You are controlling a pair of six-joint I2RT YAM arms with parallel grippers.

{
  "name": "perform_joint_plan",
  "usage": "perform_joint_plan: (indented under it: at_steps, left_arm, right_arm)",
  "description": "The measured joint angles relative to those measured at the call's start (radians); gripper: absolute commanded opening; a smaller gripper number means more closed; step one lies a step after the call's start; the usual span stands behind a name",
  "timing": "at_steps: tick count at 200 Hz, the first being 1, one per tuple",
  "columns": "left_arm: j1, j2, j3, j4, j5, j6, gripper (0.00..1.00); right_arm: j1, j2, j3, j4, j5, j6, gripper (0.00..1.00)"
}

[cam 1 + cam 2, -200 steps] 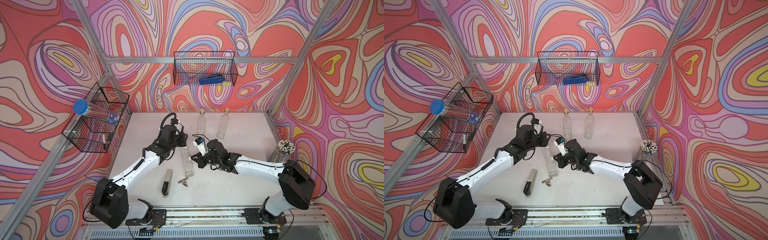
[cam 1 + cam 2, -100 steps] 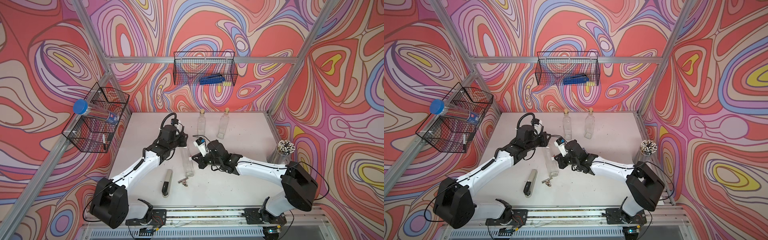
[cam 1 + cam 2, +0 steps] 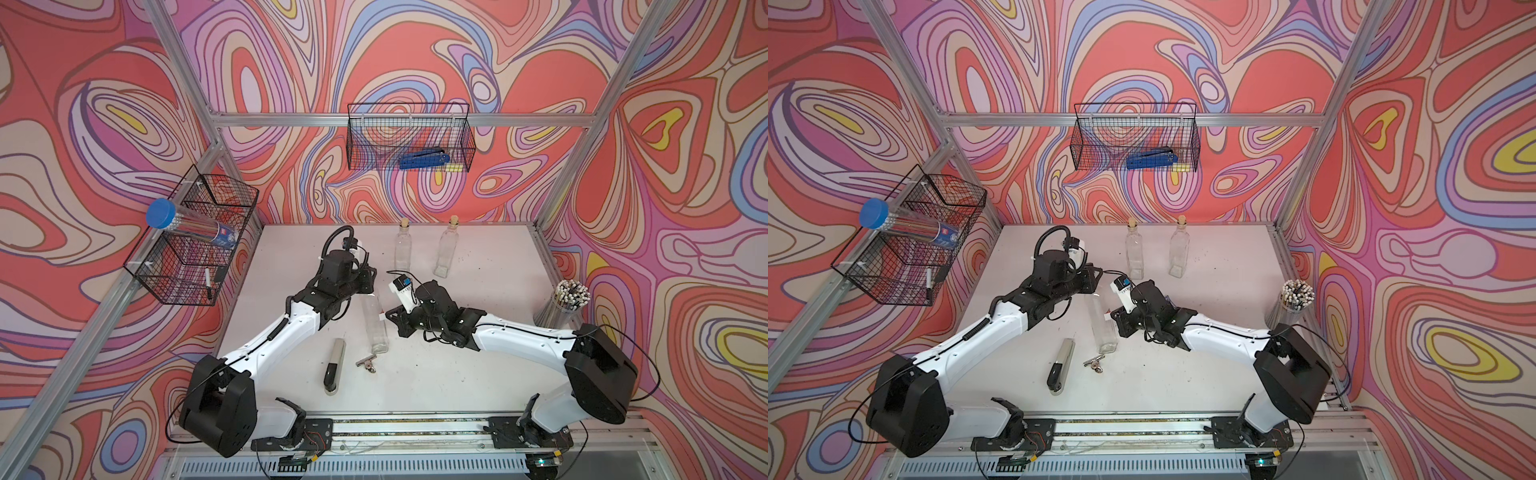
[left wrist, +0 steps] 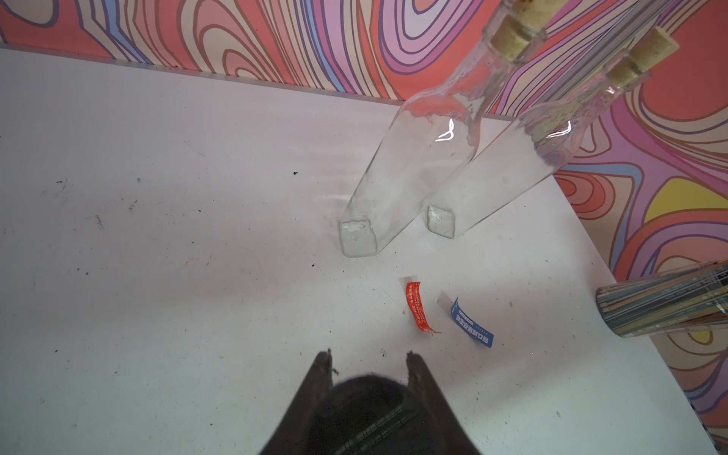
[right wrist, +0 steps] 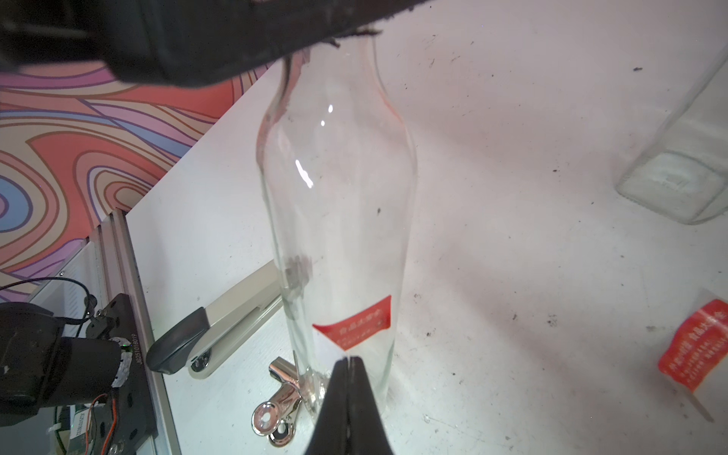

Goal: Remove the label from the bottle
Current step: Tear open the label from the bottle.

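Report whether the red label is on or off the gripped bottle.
On: in the right wrist view the red label sits on the bottle, the shut right end effector at its corner.

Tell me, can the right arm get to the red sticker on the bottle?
Probably yes. The right gripper, shut, sits right at the edge of the red sticker on the bottle, with nothing between them. The left gripper grips the bottle's neck, well clear of the sticker.

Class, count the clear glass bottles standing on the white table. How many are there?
3. The labelled bottle stands mid-table, its neck in the left hand. A corked bottle and its twin stand side by side near the back edge. None seems hidden.
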Motion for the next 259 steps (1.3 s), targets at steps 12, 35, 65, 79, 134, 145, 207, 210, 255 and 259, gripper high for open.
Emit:
perform_joint_plan:
  at_steps: [12,35,65,79,134,145,207,210,255,259]
  left_arm:
    - [0.0,0.0,0.0,0.0,0.0,0.0,0.0]
    - [-0.001,0.0,0.0,0.0,0.0,0.001,0.0]
    - [-0.001,0.0,0.0,0.0,0.0,0.001,0.0]
    - [-0.001,0.0,0.0,0.001,0.0,0.001,0.0]
    - [-0.001,0.0,0.0,0.001,0.0,0.002,0.0]
    - [-0.001,0.0,0.0,0.001,0.0,0.003,0.0]
    - [-0.006,0.0,-0.001,0.005,0.0,0.009,0.0]
    - [-0.006,0.0,-0.001,0.005,0.0,0.009,0.0]
    - [-0.006,0.0,-0.002,0.007,0.001,0.01,0.0]
    - [-0.006,0.0,-0.002,0.007,0.001,0.01,0.0]
  right_arm:
    - [0.0,-0.001,-0.003,0.0,0.003,0.0,0.0]
    - [0.0,-0.005,-0.005,0.0,0.011,0.0,0.0]
    - [0.0,-0.016,-0.012,-0.003,0.021,0.0,0.0]
    - [0.0,-0.016,-0.013,-0.003,0.025,0.0,0.0]
    - [0.0,-0.016,-0.018,-0.002,0.037,0.0,0.0]
    - [0.0,-0.017,-0.018,-0.002,0.037,0.0,0.0]
    - [0.0,-0.024,-0.024,-0.003,0.051,0.0,0.0]
    - [0.0,-0.025,-0.024,-0.004,0.052,-0.001,0.0]
    - [0.0,-0.027,-0.024,-0.007,0.064,-0.004,0.0]
    - [0.0,-0.027,-0.024,-0.008,0.065,-0.004,0.0]
